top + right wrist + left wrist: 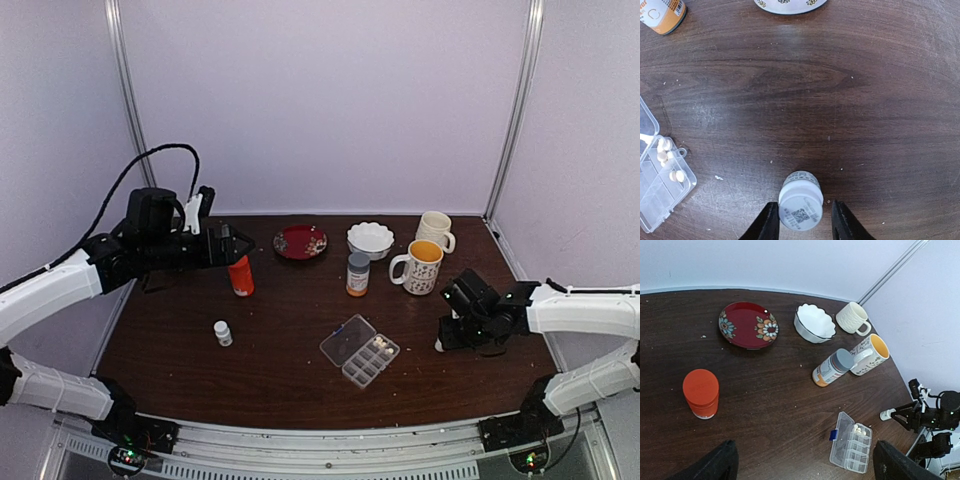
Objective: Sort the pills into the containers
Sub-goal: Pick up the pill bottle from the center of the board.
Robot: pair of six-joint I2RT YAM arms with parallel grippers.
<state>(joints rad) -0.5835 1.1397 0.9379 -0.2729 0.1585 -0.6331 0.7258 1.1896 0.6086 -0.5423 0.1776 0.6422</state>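
The containers are the compartments of a clear organiser box lying with its lid open on the dark table. Several white and tan pills sit in two end compartments. My right gripper is low at the right, open, its fingers either side of a small white bottle. One finger touches the bottle and a gap shows at the other. High over the back left, my left gripper is wide open and holds nothing.
An orange bottle stands under the left gripper, and a second small white bottle sits front left. At the back are a red plate, a white bowl, a grey-capped amber bottle and two mugs.
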